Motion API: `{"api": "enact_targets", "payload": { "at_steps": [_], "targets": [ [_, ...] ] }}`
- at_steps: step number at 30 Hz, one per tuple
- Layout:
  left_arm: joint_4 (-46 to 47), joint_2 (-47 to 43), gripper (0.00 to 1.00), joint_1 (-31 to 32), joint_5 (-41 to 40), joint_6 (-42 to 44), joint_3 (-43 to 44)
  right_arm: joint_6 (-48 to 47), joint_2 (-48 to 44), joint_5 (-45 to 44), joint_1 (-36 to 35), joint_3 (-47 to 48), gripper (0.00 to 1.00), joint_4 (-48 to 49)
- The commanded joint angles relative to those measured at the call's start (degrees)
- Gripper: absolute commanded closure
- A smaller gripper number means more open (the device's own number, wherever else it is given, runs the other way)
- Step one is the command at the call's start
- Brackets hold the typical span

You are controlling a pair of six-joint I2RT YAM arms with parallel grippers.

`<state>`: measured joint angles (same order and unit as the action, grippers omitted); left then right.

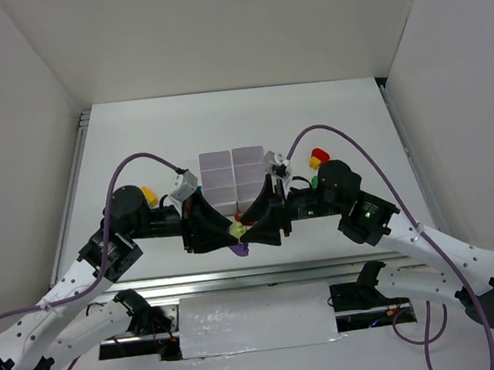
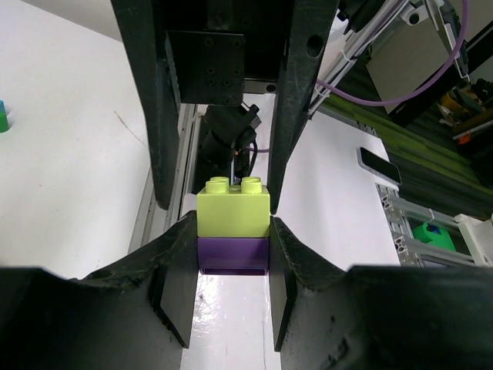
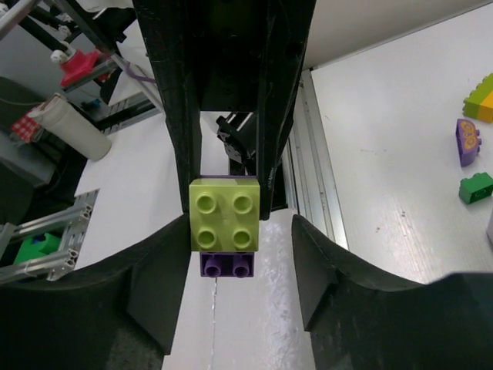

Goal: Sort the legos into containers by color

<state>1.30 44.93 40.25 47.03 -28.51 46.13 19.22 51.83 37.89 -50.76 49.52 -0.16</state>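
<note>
1. Left gripper [image 2: 233, 243]: narrow, clamped on a small purple plastic brick [image 2: 233, 258], a pad on each side of it.
2. Lime-green square four-stud plastic brick [image 2: 233, 212]: stacked on the purple one, just past the left fingertips.
3. Right gripper [image 3: 240, 231]: partly spread, straddling the lime brick from its stud side. The brick is hard by one finger [image 3: 166, 285], with a clear gap to the other.
4. Both grippers meet tip to tip. The white six-compartment plastic container block [image 1: 232, 171] sits just beyond them.
5. Loose pieces: yellow brick [image 1: 149, 194] on the left gripper's outer side. Red-and-yellow brick [image 1: 319, 156] and green brick [image 1: 314, 180] on the right gripper's outer side.
</note>
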Motion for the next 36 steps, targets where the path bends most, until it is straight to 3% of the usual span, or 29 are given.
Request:
{"api": "enact_targets", "payload": {
  "at_steps": [1,3,5,6,7,8,15,36],
  "targets": [
    [3.2,0.2,1.00,-0.1,1.9,1.1,0.7,-1.3,0.6,0.5,-0.1,3.5,0.41,0.6],
    [3.1,0.0,1.00,0.0,1.5,1.1,0.5,-1.3,0.9,1.2,-0.1,3.7,0.43,0.6],
    [3.4,-0.1,1.00,0.0,1.3,0.9,0.5,-1.1,1.4,1.8,0.0,3.5,0.61,1.0],
    [3.4,-0.1,1.00,0.0,1.1,0.8,0.6,-1.0,1.7,1.8,-0.1,3.1,0.84,1.2],
    [3.3,-0.1,1.00,0.0,1.1,0.9,0.7,-0.9,1.7,1.8,-0.1,3.0,0.96,1.3],
    [3.1,-0.1,1.00,0.0,1.0,0.9,0.8,-0.9,1.6,1.7,-0.1,2.7,1.00,1.6],
    [-1.1,-0.1,1.00,0.0,-0.9,2.6,2.6,-1.5,-2.0,2.1,3.0,0.1,1.00,1.4],
    [-1.1,1.2,1.00,0.0,-2.7,3.5,3.4,-1.9,-3.5,8.2,11.4,-1.8,1.00,1.9]
  ]
}}
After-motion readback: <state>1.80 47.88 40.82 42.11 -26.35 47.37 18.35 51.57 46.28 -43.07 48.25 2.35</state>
